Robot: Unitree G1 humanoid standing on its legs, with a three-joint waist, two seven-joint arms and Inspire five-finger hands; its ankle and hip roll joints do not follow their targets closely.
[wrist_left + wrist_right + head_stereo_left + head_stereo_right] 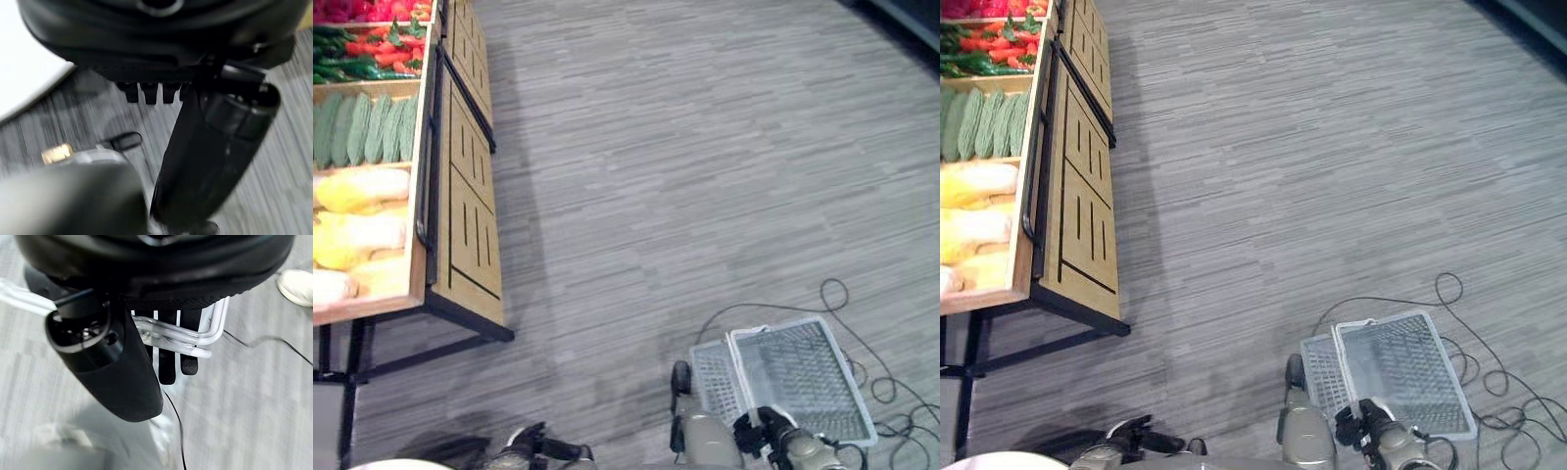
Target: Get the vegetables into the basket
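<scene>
Open floor [705,176] between stand [460,196] and hand-held basket [803,372]

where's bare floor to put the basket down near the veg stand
Free: the wide grey floor between the wooden stand and the basket, whose handle the right robot hand holds. Crowded: the stand's bins, packed with cucumbers and peppers.

No text, label, number or sign can be read on the wooden stand [470,211], the basket [798,377] or the floor [705,147]
</scene>
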